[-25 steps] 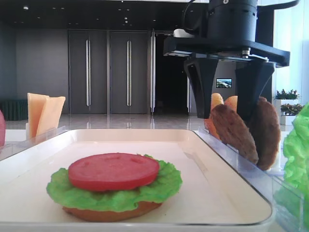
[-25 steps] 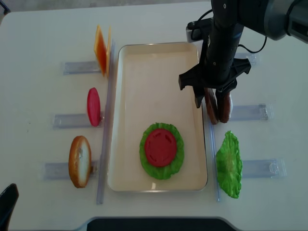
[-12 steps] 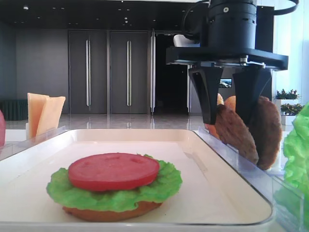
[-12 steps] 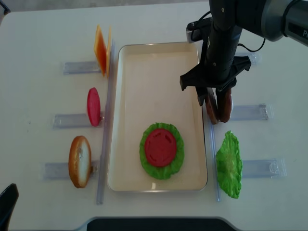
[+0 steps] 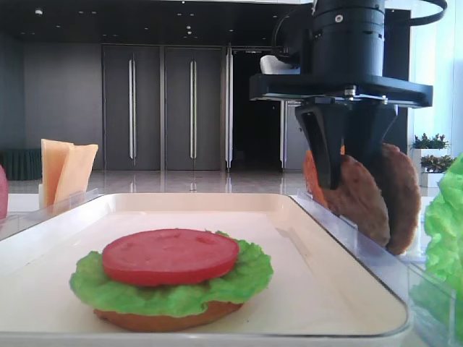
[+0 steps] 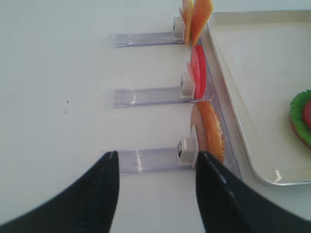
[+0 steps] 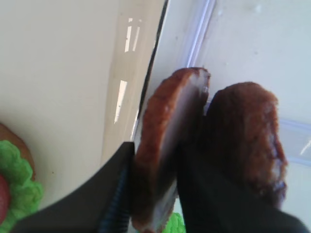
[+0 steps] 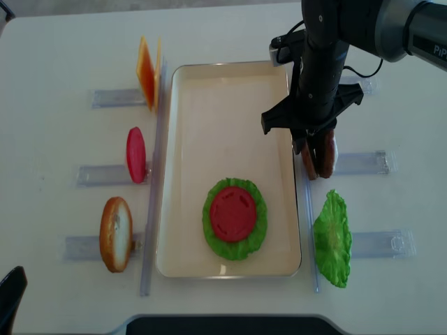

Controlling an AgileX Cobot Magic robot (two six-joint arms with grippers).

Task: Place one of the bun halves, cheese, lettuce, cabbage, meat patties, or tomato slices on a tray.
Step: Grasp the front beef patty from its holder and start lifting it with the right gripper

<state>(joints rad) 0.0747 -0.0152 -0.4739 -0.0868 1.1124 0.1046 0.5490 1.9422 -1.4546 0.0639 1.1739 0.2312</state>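
Overhead view: a white table [image 8: 63, 42] fills the frame, and the cream tray [image 8: 216, 105] lies at its centre, long side running top to bottom. Low on the tray sits a stack: a bun half [image 5: 166, 318] at the bottom, a frilly lettuce leaf [image 8: 260, 209] over it, and a red tomato slice [image 8: 232, 213] on top. The dark right arm [image 8: 349, 28] comes in from the upper right of the frame and reaches down to the tray's right edge. Its right gripper [image 8: 314, 145] stands over the two meat patties [image 8: 318, 157], which stand on edge in a clear rack [image 8: 363, 163] just outside the tray's right rim. In the right wrist view the fingers [image 7: 112, 204] press on either side of the patty [image 7: 160, 145] nearer the tray, pinching it; the second patty [image 7: 248, 141] stands just beside it, on the outer side of the far finger. A second lettuce leaf [image 8: 333, 239] stands in another rack at the lower right of the overhead frame. Left of the tray, from top to bottom, three racks carry cheese slices [image 8: 147, 70], a second tomato slice [image 8: 135, 154] and a second bun half [image 8: 115, 233], all on edge. In the left wrist view the left gripper [image 6: 155, 194] hangs at the bottom of the frame with its fingers spread wide, above the rack with the bun half and touching nothing
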